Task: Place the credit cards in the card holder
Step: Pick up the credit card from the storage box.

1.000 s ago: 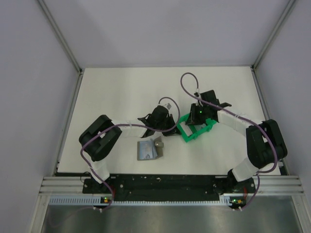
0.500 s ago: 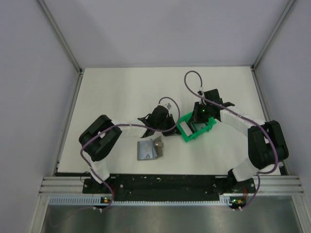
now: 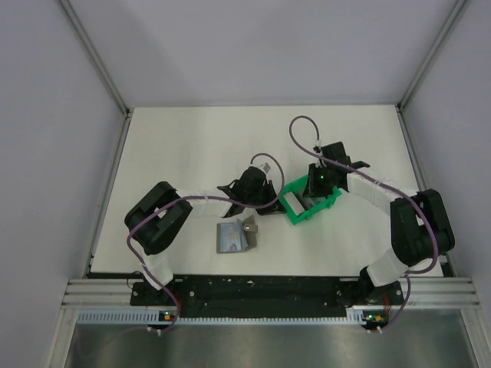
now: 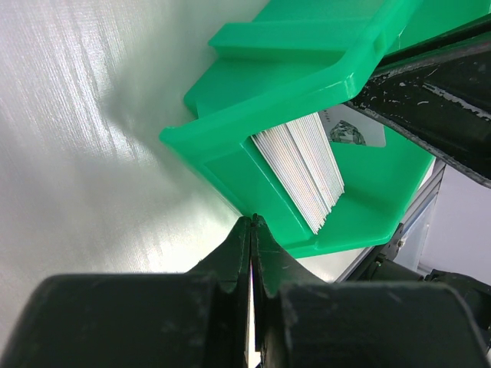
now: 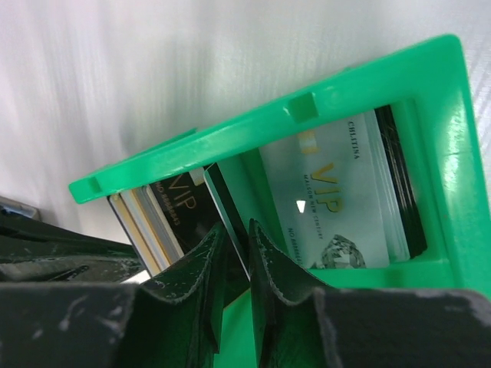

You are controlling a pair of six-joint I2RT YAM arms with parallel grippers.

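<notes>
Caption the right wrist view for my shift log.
Right end effector straddling an edge-on credit card in the green tray, beside a silver VIP card.

A green tray (image 3: 298, 215) sits askew on the white table (image 3: 192, 146), just toward 4 o'clock from its middle. Grey walls (image 3: 253, 46) stand at 9, 12 and 3 o'clock. A metal rail (image 3: 92, 293) runs along 6 o'clock.

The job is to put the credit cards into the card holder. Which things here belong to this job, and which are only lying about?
Belong to the job:
credit cards, stacked in the green tray
card holder, flat on the table
left gripper
right gripper

Only there:
green tray, merely holding the cards
purple cable
table
</notes>
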